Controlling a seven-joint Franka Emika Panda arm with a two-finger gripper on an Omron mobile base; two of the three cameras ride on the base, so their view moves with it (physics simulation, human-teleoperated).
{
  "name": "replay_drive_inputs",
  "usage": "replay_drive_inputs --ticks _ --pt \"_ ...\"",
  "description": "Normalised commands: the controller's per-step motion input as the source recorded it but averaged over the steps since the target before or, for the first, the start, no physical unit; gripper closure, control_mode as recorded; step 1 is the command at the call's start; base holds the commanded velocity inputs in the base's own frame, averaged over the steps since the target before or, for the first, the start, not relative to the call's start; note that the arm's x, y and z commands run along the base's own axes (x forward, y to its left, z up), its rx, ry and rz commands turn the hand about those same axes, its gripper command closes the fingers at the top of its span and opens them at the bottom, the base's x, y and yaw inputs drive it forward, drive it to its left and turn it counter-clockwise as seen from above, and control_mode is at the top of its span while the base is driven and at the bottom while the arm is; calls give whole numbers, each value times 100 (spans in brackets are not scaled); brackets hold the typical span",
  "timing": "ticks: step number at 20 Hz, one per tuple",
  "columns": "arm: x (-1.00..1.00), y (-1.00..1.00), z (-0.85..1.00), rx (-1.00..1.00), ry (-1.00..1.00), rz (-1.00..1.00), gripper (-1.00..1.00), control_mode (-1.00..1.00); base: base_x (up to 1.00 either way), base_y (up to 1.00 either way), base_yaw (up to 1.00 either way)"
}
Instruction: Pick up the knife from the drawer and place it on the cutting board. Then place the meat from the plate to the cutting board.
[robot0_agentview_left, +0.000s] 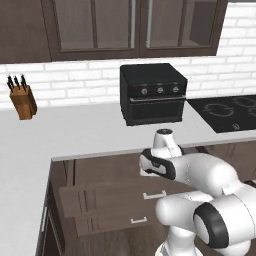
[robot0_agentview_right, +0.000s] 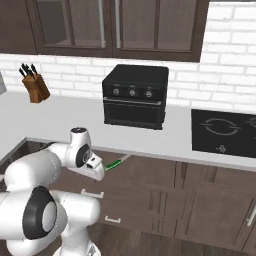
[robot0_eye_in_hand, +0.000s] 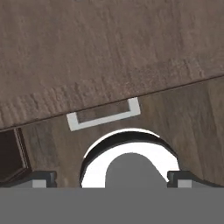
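Green-handled knife sticks out past my hand under the bench; jaws' grip I can't confirm.

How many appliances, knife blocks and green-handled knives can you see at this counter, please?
appliances: 2, the black oven and the cooktop
knife block: 1
green-handled knife: 1
total: 4
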Motion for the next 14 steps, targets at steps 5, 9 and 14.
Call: replay_drive_inputs --ticks 5,9,14 --pt "81 0 -3 0 -18 0 -100 -100 0 0 0" --pt "99 0 -17 0 -1 0 -100 -100 0 0 0" --pt "48 0 -39 -1 1 0 -100 -100 0 0 0"
